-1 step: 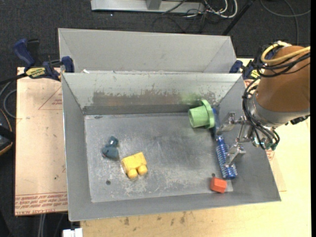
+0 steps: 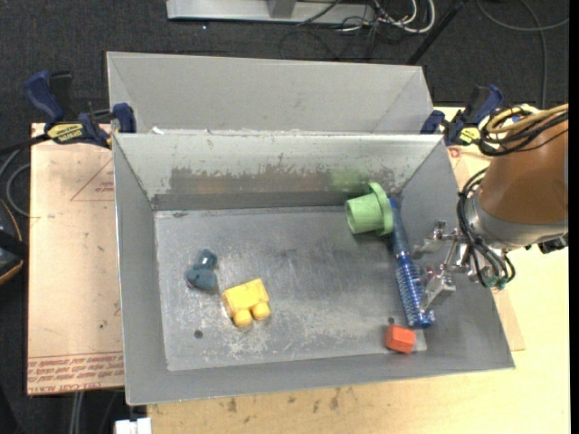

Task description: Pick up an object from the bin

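Gripper [image 2: 441, 262] hangs over the right-hand slope of the bin [image 2: 271, 161], with the arm coming in from the right of view. You can see its two metal fingers standing apart, nothing between them. Nearest thing: blue spiral brush [image 2: 410, 283], just beside the gripper on its bin-centre side. Its long axis runs past the gripper's front, from the green cylinder [image 2: 366, 213] at the far end to the orange block [image 2: 401, 339] at the near end. Judgement: you'd shift inward and straddle the brush across its thin width
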Controlling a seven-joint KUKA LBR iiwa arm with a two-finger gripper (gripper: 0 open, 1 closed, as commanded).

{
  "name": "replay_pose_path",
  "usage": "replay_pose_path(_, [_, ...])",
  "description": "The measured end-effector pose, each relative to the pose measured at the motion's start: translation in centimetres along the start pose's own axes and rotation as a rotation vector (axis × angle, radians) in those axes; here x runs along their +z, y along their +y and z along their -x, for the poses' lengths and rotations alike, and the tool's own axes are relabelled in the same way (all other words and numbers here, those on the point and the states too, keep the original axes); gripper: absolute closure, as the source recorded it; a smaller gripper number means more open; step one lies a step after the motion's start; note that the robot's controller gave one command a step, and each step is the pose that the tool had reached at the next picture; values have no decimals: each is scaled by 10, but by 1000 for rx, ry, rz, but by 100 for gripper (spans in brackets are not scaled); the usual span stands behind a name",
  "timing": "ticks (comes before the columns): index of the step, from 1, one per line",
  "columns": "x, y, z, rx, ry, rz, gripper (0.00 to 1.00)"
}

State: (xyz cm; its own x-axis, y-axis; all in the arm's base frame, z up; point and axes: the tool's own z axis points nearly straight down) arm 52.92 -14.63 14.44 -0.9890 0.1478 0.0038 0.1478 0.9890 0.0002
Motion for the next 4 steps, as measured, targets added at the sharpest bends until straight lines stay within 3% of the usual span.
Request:
replay_pose_path(1, [14, 20, 35, -762, -8, -1, 0])
replay_pose_path(2, [34, 19, 54, -1420, -14, 24, 0])
replay_pose_path(3, [37, 23, 55, -1595, -28, 14, 0])
replay_pose_path(4, [67, 45, 48, -1805, -26, 10, 0])
